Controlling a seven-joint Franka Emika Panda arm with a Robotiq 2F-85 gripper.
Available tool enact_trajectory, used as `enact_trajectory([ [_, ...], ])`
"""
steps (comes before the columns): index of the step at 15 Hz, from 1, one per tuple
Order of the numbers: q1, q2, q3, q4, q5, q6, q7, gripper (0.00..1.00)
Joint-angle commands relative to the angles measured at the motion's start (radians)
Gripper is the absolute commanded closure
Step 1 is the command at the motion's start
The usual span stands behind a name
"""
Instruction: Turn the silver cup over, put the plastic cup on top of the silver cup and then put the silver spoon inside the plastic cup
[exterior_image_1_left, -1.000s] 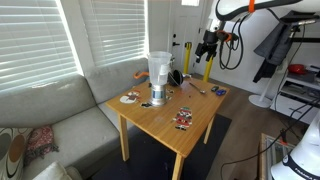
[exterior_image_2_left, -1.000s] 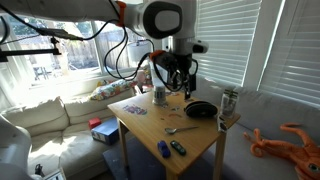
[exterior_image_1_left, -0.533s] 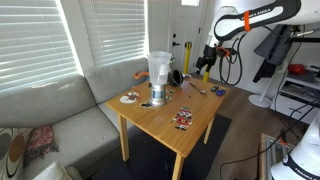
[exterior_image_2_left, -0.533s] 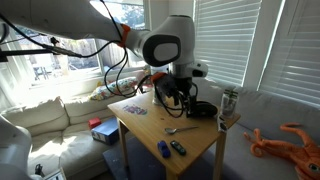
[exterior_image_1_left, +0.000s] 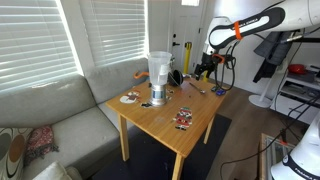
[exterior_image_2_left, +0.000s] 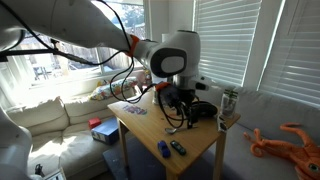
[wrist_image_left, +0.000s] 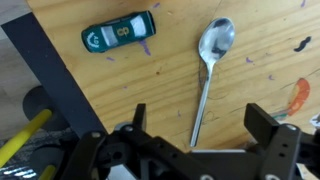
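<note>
The silver spoon (wrist_image_left: 208, 72) lies flat on the bench (wrist_image_left: 100, 95) in the upper right of the wrist view, bowl toward the top of the frame and handle running down toward the bottom edge. The tool (wrist_image_left: 198, 125) hangs over the handle's lower end with its fingers spread wide, one on each side of the handle and closed on nothing; they are still well above the wood.

Away from the spoon, at the left of the bench in an exterior view, the plastic cup (exterior_image_1_left: 158, 70) stands upright on top of the silver cup (exterior_image_1_left: 157, 98). The first two steps therefore look done, though the pictures are too small to confirm that the metal cup is mouth down. What is left, by this reading, is to pinch the spoon, carry it across to the stack and drop it into the tumbler.

Only the wrist view shows the spoon clearly, the spread of the fingers, and a small toy car (wrist_image_left: 120, 33) at the upper left, well apart from the spoon. It does not show the cups. The exterior view gives the stack and the tool's (exterior_image_1_left: 204, 68) place toward the far end of the bench. In the remaining exterior view the arm hides the cups, and the tool (exterior_image_2_left: 178, 108) hangs low over the benchtop.
</note>
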Motion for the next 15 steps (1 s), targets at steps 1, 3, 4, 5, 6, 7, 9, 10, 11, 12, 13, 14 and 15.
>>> enact_trajectory([
  [1, -0.003, 0.074, 0.000, 0.028, 0.000, 0.032, 0.047, 0.02],
  [3, -0.002, 0.100, 0.001, 0.036, 0.011, 0.042, 0.063, 0.03],
  [4, 0.000, 0.108, 0.002, 0.037, 0.013, 0.043, 0.069, 0.08],
  [5, 0.001, 0.114, 0.003, 0.039, 0.013, 0.041, 0.076, 0.19],
  [6, 0.002, 0.121, 0.004, 0.042, 0.012, 0.038, 0.081, 0.32],
  [7, 0.003, 0.124, 0.004, 0.045, 0.009, 0.036, 0.089, 0.34],
  [9, 0.004, 0.127, 0.003, 0.048, 0.005, 0.034, 0.099, 0.48],
  [10, 0.004, 0.126, 0.003, 0.050, 0.004, 0.030, 0.101, 0.57],
  [11, 0.004, 0.127, 0.003, 0.051, 0.001, 0.028, 0.103, 0.63],
  [12, 0.004, 0.127, 0.003, 0.053, 0.000, 0.026, 0.107, 0.69],
  [13, 0.004, 0.128, 0.003, 0.053, 0.000, 0.026, 0.108, 0.77],
  [14, 0.005, 0.129, 0.003, 0.054, -0.001, 0.025, 0.113, 0.84],
  [15, 0.005, 0.129, 0.004, 0.055, 0.001, 0.022, 0.114, 0.92],
])
